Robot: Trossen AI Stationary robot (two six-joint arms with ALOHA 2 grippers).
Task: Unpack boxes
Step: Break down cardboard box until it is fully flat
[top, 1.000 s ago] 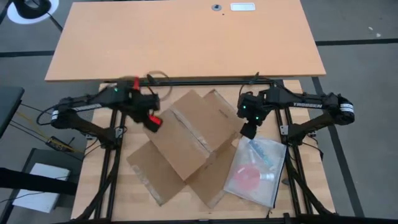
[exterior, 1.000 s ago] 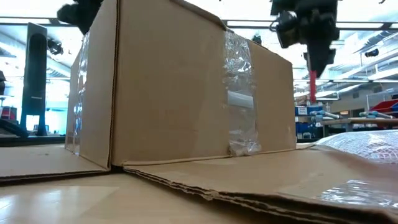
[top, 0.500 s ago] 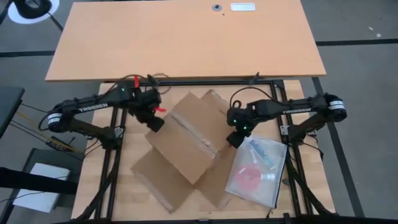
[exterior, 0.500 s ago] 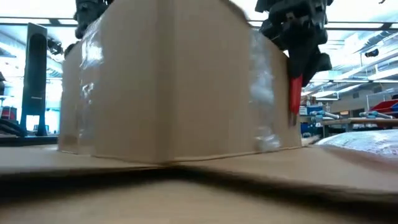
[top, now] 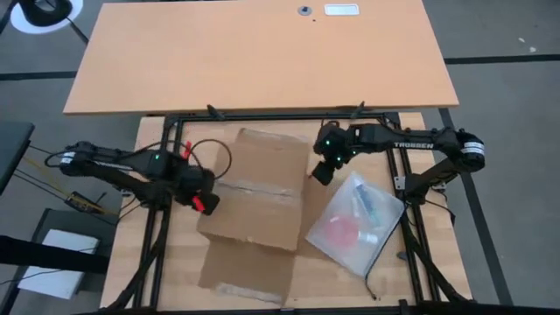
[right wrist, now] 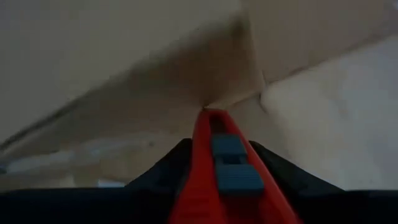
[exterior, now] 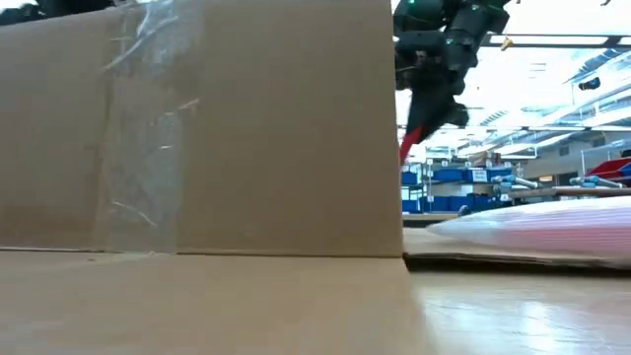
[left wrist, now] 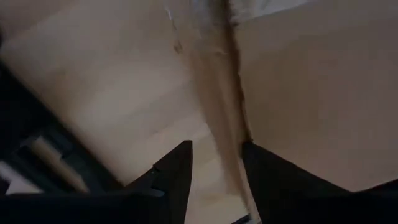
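The brown cardboard box [top: 258,171] stands mid-table, its taped seam on top and one flap [top: 245,267] lying flat toward the near edge. In the low view the box [exterior: 246,128] fills the left. My left gripper [top: 203,199] is at the box's left side, open, fingers [left wrist: 217,186] astride a cardboard edge. My right gripper [top: 318,171] is at the box's far right corner, shut on a red cutter [right wrist: 214,149]. A clear plastic bag [top: 354,223] lies right of the box. My left gripper points down over the box's left upper edge [left wrist: 239,143], one finger on either side. The cardboard runs up to the inner side of one finger [left wrist: 261,180]; whether it touches I cannot tell. My right gripper pinches the red cutter's body [right wrist: 224,171] between its two fingers. The cutter lies along the fingers and slants down from the far right. Its tip [exterior: 407,150] is at the box's right far corner, clear of the table; whether it touches the cardboard I cannot tell.
A large tan board [top: 262,52] lies beyond the far edge. Black frame rails [top: 162,236] run along the table's left and right sides. Bare wood shows at the near right [top: 332,289]. Shelves stand in the room behind [exterior: 532,177].
The box has turned about on the table, from cornerwise to nearly square with its edges, its left side swinging near and its right side far. My left gripper has moved down and toward the near left; my right gripper toward the far left. The bag has shifted and turned slightly.
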